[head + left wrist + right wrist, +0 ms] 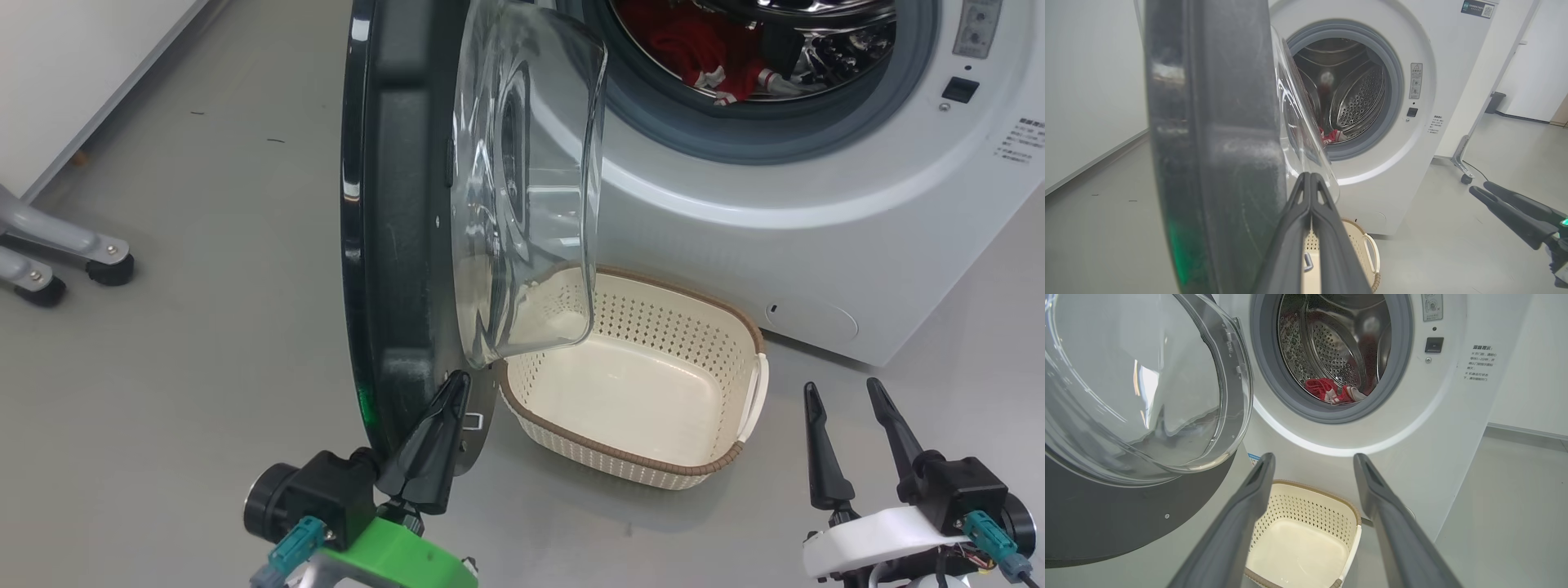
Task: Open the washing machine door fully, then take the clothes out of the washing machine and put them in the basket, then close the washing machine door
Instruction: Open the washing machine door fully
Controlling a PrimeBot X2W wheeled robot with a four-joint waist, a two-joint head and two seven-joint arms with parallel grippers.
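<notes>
On my screen the washing machine door (392, 245) shows a glossy black rim, a dark grey inner face and a clear, colourless glass bowl. The washing machine (816, 245) is white, with a grey gasket (653, 131) and a shiny steel drum (1331, 347) dotted with holes. Far inside I see the clothes (694, 45), bright red with white trim. The basket (653, 322) is cream, its sides patterned with small holes, its rim brown. The left gripper (457, 382) is black on a green mount, the right gripper (842, 385) black on white. The floor (204, 327) is plain grey.
</notes>
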